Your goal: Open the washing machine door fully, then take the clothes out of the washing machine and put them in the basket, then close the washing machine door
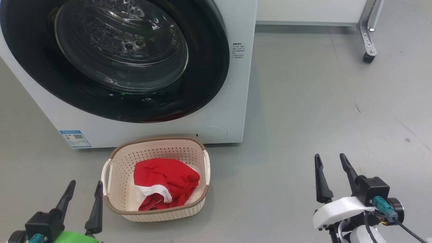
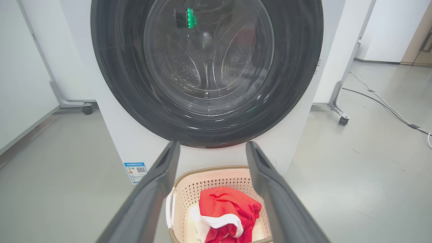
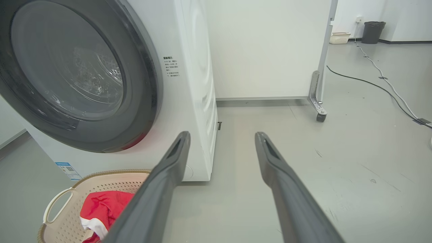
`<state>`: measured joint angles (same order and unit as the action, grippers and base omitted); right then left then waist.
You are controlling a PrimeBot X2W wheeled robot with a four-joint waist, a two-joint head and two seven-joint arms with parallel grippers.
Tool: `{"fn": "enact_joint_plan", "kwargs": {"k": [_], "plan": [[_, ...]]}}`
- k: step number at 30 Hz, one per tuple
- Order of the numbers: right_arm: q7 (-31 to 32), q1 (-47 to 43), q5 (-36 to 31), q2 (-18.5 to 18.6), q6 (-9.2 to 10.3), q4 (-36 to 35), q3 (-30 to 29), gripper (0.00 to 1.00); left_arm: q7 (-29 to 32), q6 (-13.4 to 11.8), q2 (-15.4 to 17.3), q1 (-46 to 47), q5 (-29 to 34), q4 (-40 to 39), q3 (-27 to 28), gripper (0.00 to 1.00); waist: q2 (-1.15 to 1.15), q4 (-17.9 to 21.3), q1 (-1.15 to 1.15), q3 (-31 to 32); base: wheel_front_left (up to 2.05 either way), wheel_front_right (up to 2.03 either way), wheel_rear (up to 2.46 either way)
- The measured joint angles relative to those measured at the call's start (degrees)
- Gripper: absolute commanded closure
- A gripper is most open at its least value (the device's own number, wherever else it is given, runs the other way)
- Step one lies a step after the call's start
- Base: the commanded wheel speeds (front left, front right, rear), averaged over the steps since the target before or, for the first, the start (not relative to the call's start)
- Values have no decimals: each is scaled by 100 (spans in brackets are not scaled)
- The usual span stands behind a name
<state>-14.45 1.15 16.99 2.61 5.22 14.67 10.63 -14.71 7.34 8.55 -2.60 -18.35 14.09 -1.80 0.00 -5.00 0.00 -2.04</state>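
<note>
Clothes (image 1: 164,184) lie in the basket (image 1: 158,153) beside the left fingers (image 1: 96,207).

Bright, even light is falling everywhere. Glare is streaking the washing machine door (image 1: 114,57); the basket (image 1: 158,153) is casting a soft shadow rightward. Wrist views are bowing at their edges.

nothing can be read clearly: the washing machine (image 1: 233,101) carries a blue label (image 1: 75,138) with a qr code and a small print block (image 1: 238,50), both too fine.
</note>
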Motion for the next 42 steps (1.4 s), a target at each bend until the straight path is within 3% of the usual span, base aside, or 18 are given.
{"fn": "enact_joint_plan", "kwargs": {"k": [21,22,31,42], "plan": [[0,-47,-2,-2,57,85,66,0,0,0,-68,-159,170,-3,-80,0,0,-103,0,84,0,0,0],[1,-48,-1,-4,55,93,69,100,0,0,-76,-162,170,-2,-99,100,0,-108,0,88,0,0,0],[2,-307,111,-70,29,399,78,100,32,0,-287,-269,96,332,-193,100,0,-100,0,89,0,0,0],[129,-306,913,-71,-101,298,-16,100,238,0,-314,-261,-751,327,-118,100,0,-22,0,101,0,0,0]]}}
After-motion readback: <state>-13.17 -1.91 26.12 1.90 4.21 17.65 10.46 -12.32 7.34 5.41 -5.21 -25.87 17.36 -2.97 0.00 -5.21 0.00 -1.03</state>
